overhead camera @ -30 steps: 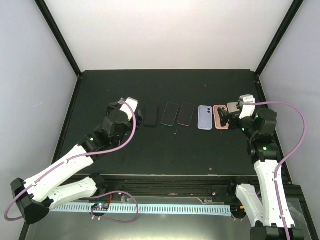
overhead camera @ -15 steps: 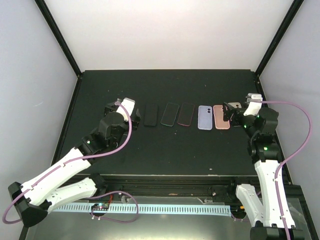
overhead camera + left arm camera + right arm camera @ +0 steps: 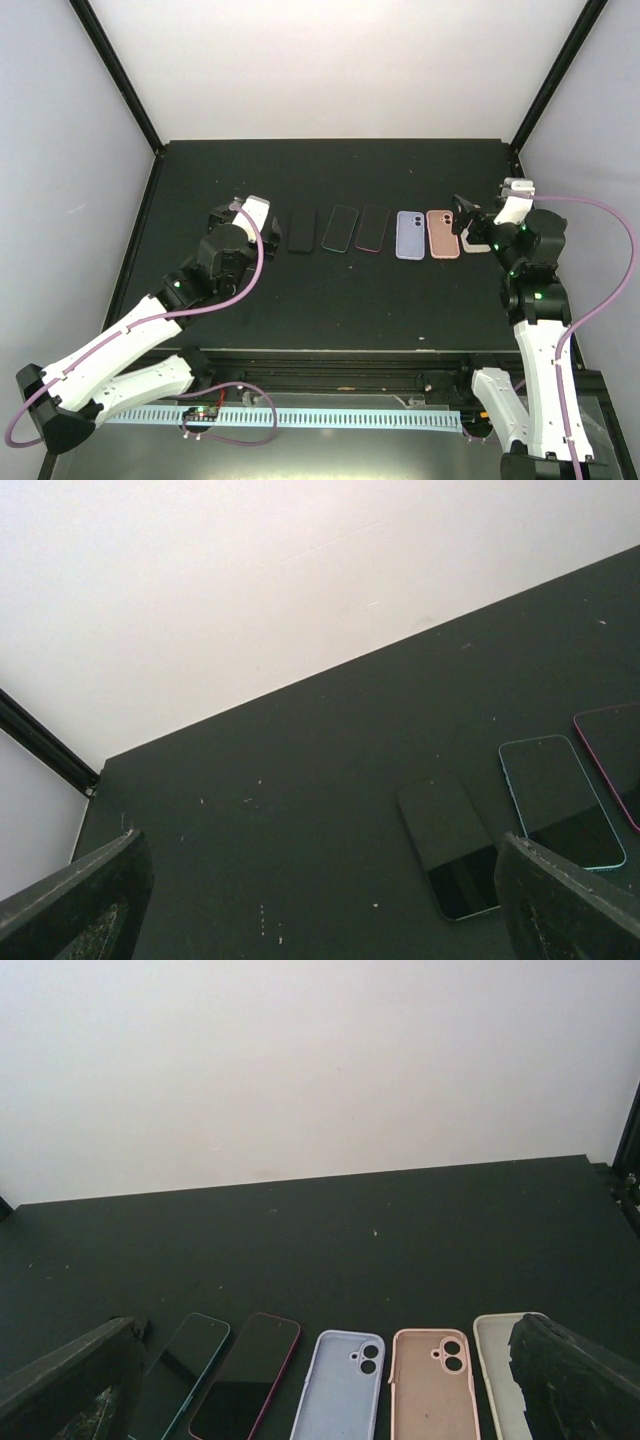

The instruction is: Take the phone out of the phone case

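Note:
A row lies across the table: a black phone (image 3: 301,230), a teal-rimmed phone (image 3: 340,229), a maroon-rimmed phone (image 3: 373,229), then empty cases in lavender (image 3: 410,235), pink (image 3: 442,233) and white (image 3: 476,238). My left gripper (image 3: 266,232) is open and empty, just left of the black phone (image 3: 450,845). My right gripper (image 3: 466,228) is open and empty above the white case (image 3: 497,1370), which it partly hides. The right wrist view shows the lavender case (image 3: 340,1385) and pink case (image 3: 432,1385) lying inside up. I cannot tell if the rimmed phones sit in cases.
The black table (image 3: 330,290) has a raised frame at its edges, with white walls behind and at the sides. The teal-rimmed phone (image 3: 560,800) and the maroon-rimmed one (image 3: 615,750) lie right of the left gripper (image 3: 320,850). Bare table lies beyond and before the row.
My right gripper has drawn back to the right, off the pink case, and the white case now lies beside it. My left gripper has pulled slightly left, away from the black phone.

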Motion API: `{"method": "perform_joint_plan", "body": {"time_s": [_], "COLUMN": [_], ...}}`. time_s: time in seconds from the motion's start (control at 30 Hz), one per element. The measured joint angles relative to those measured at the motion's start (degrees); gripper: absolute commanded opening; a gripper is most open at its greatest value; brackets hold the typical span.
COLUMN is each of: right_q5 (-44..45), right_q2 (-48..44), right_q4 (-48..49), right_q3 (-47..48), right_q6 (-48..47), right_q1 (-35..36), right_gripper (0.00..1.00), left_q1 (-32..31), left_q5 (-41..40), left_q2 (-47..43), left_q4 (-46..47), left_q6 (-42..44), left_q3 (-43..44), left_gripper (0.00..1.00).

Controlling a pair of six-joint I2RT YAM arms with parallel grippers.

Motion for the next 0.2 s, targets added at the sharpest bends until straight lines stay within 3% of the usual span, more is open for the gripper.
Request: {"method": "perform_joint_plan", "body": {"time_s": [0.2], "right_q5": [0.20], "right_q2": [-0.02], "right_q4": [0.02], "right_q3": [-0.09], "right_q6": [-0.24], "right_q1": [0.00], "right_gripper": [1.00], "left_q1": [0.00], "left_q5": [-0.04], "left_q2": [0.00], "left_q4": [0.00], "left_q6": [0.37], "left_q3": [0.00], "left_gripper": [0.95]}}
